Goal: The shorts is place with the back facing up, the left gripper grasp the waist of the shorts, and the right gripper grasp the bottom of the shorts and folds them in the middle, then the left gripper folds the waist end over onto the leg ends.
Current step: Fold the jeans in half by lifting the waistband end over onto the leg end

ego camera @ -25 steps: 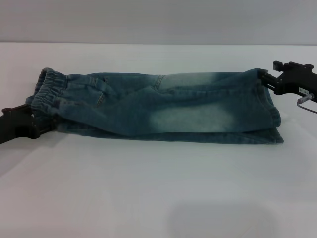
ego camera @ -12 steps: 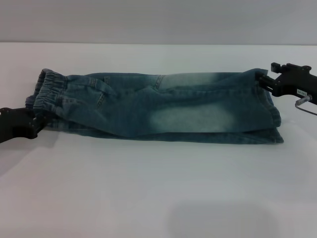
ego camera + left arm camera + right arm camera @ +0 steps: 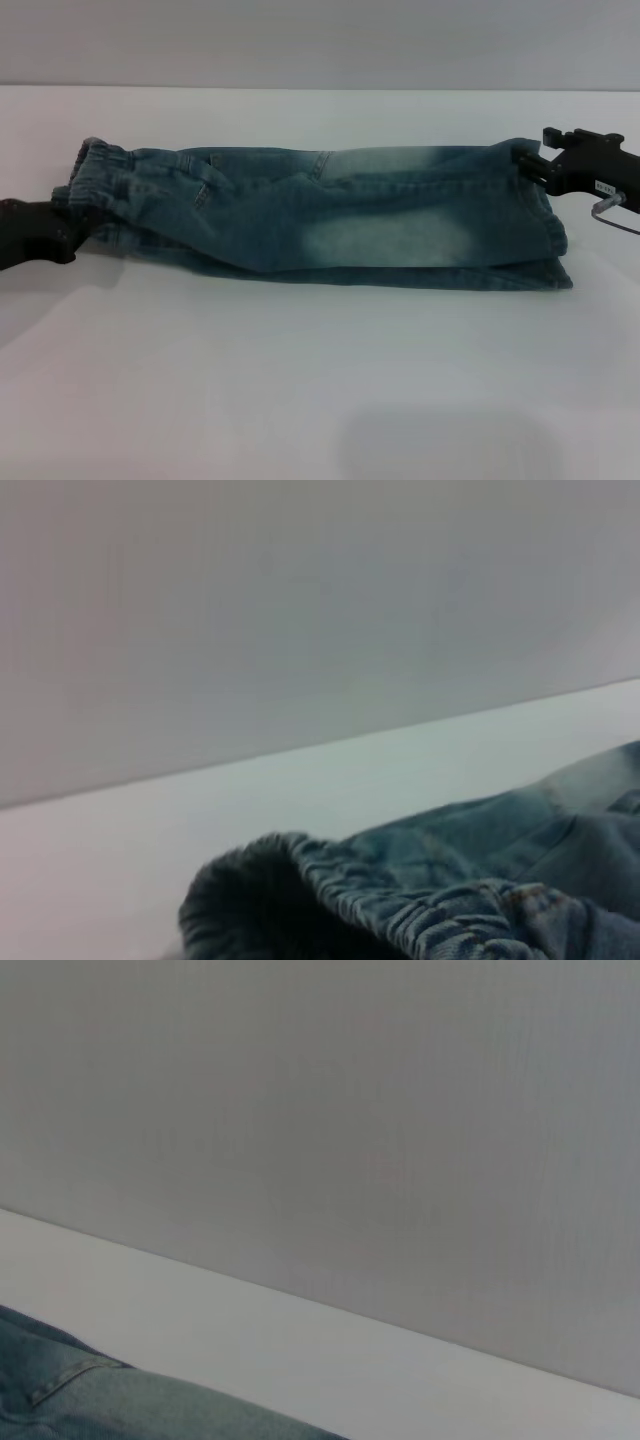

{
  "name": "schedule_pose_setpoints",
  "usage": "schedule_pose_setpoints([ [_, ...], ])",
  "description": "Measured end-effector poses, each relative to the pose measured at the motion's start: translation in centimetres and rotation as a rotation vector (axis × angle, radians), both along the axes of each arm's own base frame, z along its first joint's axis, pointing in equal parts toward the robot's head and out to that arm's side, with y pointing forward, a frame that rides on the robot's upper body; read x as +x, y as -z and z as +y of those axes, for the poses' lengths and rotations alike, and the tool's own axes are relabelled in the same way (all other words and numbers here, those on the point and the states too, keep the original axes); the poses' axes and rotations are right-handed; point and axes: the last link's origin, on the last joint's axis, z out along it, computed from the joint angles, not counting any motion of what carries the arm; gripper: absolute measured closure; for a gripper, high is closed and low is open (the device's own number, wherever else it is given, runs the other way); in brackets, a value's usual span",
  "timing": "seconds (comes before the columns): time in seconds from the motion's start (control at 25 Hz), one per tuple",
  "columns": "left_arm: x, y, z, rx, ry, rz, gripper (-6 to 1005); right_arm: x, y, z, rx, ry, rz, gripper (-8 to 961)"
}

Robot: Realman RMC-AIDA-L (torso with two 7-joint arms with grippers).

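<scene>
In the head view, the shorts (image 3: 330,225) are seen folded lengthwise into a long band across the white table (image 3: 320,390), with the ruffled waist at the robot's left and the bottom of the shorts (image 3: 548,235) at the robot's right. The left gripper (image 3: 62,228) is placed at the waist end, touching the cloth at its lower corner; its fingers are almost closed on the fabric. The right gripper (image 3: 528,165) is seen at the upper corner of the hem end, its tip against the denim, and it is partly opened. In the left wrist view, something is shown that the head view does not give: the gathered elastic of the waist is lifted into a rounded hump, with a dark hollow under it. In the right wrist view, only a small part of denim with a stitched seam is shown at the edge, before the wall. Compared with one second ago, the left gripper has been moved a little upward and towards the waist, and its outline is now less distinct; the right gripper is almost unchanged.
</scene>
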Motion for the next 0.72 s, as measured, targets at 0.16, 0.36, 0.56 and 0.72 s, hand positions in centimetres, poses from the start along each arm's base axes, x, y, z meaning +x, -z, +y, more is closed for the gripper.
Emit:
schedule_pose_setpoints([
  [0.16,1.1,-0.4,0.5,-0.008,0.034,-0.016,951,-0.2,0.3,0.0,-0.011,-0.003,0.002,457],
  [0.36,3.1,-0.7,1.3,-0.032,0.090,-0.054,951,-0.9,1.1,-0.2,-0.051,-0.040,0.003,457],
  [0.56,6.2,-0.9,2.7,-0.069,0.179,-0.096,951,-2.3,2.2,0.1,-0.101,-0.084,0.006,457],
  [0.72,8.4,-1.1,3.7,-0.089,0.236,-0.105,951,-3.2,3.4,0.1,-0.154,-0.113,-0.009,457],
])
